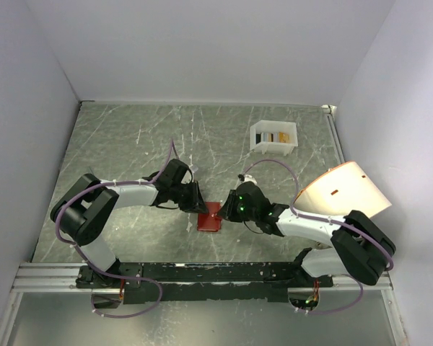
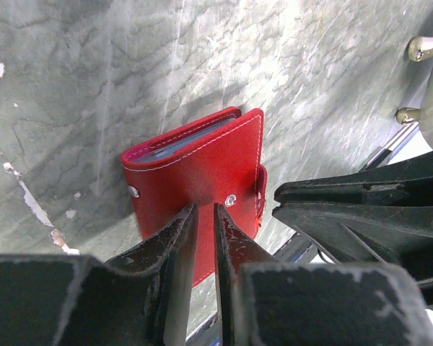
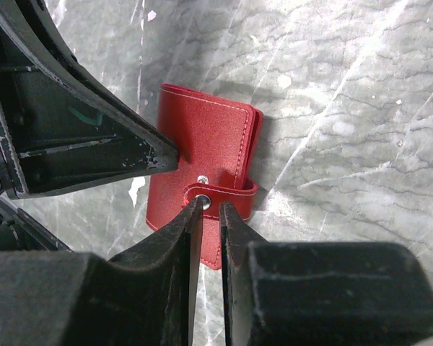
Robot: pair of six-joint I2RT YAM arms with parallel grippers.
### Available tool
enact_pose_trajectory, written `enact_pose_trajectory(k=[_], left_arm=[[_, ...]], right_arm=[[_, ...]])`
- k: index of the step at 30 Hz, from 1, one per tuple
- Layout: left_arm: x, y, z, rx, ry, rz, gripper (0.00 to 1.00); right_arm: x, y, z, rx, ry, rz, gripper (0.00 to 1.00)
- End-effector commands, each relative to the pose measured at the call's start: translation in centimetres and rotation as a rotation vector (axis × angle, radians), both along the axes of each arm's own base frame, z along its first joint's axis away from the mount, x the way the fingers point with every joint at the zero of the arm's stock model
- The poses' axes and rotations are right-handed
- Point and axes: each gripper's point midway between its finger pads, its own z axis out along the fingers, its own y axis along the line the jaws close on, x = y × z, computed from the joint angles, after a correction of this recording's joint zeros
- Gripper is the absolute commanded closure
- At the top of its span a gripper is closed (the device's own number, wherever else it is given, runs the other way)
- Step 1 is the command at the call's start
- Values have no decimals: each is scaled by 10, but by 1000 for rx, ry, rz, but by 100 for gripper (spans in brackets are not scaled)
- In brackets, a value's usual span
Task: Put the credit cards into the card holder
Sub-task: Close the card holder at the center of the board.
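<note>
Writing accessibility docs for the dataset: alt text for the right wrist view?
Closed red card holder lies on the grey marbled table, its snap tab at the tips of the right gripper, fingers a narrow gap apart. The left gripper points in from the left, tip at the holder's edge.

White box [image 1: 274,148] far right on marbled table [image 1: 130,144]; curved cream sheet [image 1: 343,191] right.

Red card holder [image 1: 210,216] on grey marbled table [image 1: 130,144].
</note>
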Motion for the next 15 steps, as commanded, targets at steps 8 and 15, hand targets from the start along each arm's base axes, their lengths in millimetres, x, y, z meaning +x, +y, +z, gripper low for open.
enact_pose_trajectory(k=[8,15], left_arm=[[-4,7,-13,42,2,6,73],[-3,6,-12,35,-1,4,73]], right_arm=[[2,13,1,16,3,16,85],[1,15,-5,6,12,17,85]])
